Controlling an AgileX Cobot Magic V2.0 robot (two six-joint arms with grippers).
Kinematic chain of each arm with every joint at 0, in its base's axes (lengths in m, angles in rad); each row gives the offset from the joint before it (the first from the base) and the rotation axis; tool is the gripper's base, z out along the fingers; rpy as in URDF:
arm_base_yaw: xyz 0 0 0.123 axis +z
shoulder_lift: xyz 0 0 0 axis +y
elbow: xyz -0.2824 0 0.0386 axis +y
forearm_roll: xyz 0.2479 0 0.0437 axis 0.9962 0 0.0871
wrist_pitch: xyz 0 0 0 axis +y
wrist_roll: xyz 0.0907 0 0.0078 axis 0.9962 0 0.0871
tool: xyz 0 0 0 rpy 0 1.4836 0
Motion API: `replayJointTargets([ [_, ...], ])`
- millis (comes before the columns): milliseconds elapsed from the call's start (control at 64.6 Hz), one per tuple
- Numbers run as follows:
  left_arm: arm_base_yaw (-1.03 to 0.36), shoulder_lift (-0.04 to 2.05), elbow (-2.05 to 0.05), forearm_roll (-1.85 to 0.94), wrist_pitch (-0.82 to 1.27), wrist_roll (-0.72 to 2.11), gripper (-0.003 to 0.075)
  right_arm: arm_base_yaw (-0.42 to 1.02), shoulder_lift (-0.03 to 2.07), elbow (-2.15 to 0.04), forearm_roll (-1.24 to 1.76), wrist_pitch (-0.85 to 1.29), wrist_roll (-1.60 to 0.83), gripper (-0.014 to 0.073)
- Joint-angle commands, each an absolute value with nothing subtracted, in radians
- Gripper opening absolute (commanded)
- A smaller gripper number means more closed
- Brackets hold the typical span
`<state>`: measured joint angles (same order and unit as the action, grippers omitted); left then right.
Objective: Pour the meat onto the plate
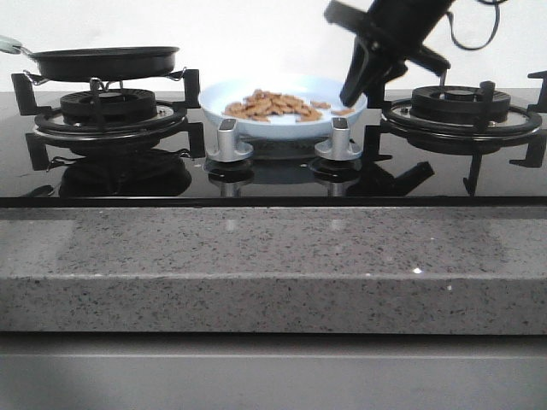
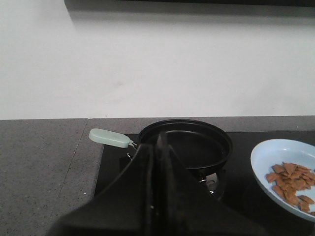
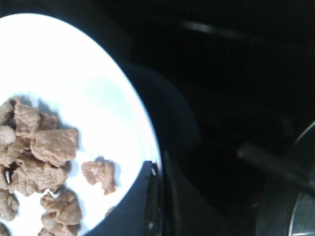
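The pale-blue plate (image 1: pixel 224 89) stands in the middle of the black hob, and the meat (image 1: pixel 273 105) lies on it as a heap of small reddish-brown pieces. My right gripper (image 1: pixel 352 92) is at the plate's right rim. In the right wrist view it (image 3: pixel 156 169) is shut on the rim of the plate (image 3: pixel 74 88), next to the meat (image 3: pixel 39 152). My left gripper (image 2: pixel 161 140) is shut and empty, above and in front of the empty black frying pan (image 2: pixel 197 147). It is out of the front view. The plate (image 2: pixel 268 162) and meat (image 2: pixel 291 182) also show in the left wrist view.
The black frying pan (image 1: pixel 102 61) sits on the left burner, its pale-green handle (image 2: pixel 109 138) pointing left. The right burner's grate (image 1: pixel 461 107) is bare. Two silver knobs (image 1: pixel 227 141) stand in front of the plate. A grey granite counter edge (image 1: pixel 256 265) runs along the front.
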<state>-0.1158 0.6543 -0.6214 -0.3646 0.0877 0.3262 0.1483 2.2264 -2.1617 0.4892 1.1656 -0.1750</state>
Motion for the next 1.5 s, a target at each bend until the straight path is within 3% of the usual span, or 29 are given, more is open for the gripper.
replayJointTargets([
  [0, -0.123, 0.654, -0.648, -0.373, 0.000, 0.317, -0.0020, 0.144, 2.160, -2.201, 0.494, 1.183, -0.174, -0.0059],
  [124, -0.123, 0.654, -0.648, -0.373, 0.000, 0.317, -0.0020, 0.144, 2.160, -2.201, 0.431, 1.206, -0.174, -0.0028],
  [387, -0.123, 0.654, -0.648, -0.373, 0.000, 0.317, -0.0020, 0.144, 2.152, -2.202, 0.421, 1.214, -0.174, 0.0275],
  [465, -0.123, 0.654, -0.648, -0.373, 0.000, 0.317, -0.0020, 0.144, 2.150, -2.218, 0.422, 1.226, -0.174, 0.0302],
  [743, -0.123, 0.654, -0.648, -0.373, 0.000, 0.317, -0.0020, 0.144, 2.112, -2.361, 0.422, 1.340, -0.129, 0.0218],
  [1053, -0.123, 0.657, -0.648, -0.373, 0.000, 0.317, -0.0020, 0.144, 2.015, -2.367, 0.421, 1.340, -0.130, -0.0074],
  [1332, -0.123, 0.657, -0.648, -0.373, 0.000, 0.317, -0.0020, 0.150, 1.893, -2.356, 0.309, 1.340, -0.140, -0.0060],
  [1487, -0.123, 0.657, -0.648, -0.373, 0.000, 0.317, -0.0020, 0.174, 1.758, -2.236, 0.164, 1.310, -0.144, -0.0060],
])
